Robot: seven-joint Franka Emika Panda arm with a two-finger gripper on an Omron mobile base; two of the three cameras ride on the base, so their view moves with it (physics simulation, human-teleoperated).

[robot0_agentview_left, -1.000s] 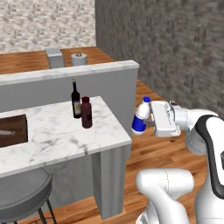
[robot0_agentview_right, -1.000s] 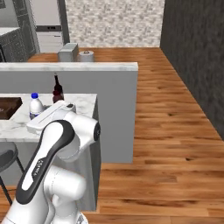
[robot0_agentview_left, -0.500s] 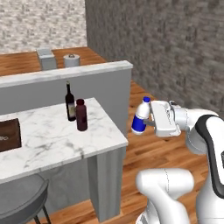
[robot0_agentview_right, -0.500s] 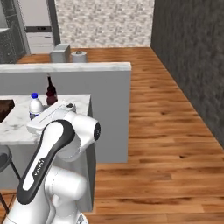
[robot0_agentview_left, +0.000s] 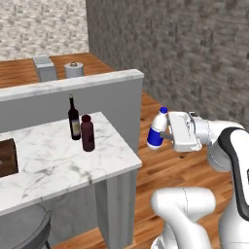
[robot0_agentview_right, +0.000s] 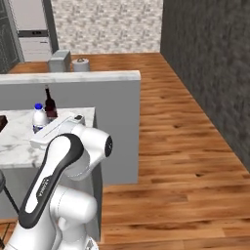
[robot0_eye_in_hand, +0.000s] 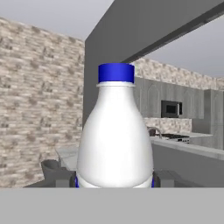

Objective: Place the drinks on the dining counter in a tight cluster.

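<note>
**Water bottle held in the air beside the counter's end**

In the left base view the white arm rises from the lower right, bends at its elbow at the right edge and reaches leftward at mid-height, its hand level. The gripper [robot0_agentview_left: 165, 133] is clamped on the lower body of the water bottle [robot0_agentview_left: 157, 128], which stands upright with its blue cap on top and blue label at the bottom, right of centre in the frame. The bottle hangs over the wooden floor [robot0_agentview_left: 170, 160], just off the near right corner of the dining counter [robot0_agentview_left: 58, 160] and above the level of its top.

The wine bottle [robot0_agentview_left: 74, 118] and the maroon bottle [robot0_agentview_left: 87, 133] stand upright on the marble at centre left, just beside each other, the maroon one nearer the camera and to the right. A dark brown board [robot0_agentview_left: 7, 158] lies at the left edge of the slab. Behind the counter runs a grey wall with a marble cap [robot0_agentview_left: 97, 80]; a grey box [robot0_agentview_left: 46, 68] and a round canister [robot0_agentview_left: 74, 70] sit beyond it at upper left. A grey stool [robot0_agentview_left: 24, 233] shows at lower left.

In the hand view the bottle fills the centre, its base between the dark fingertips [robot0_eye_in_hand: 162, 178].
</note>
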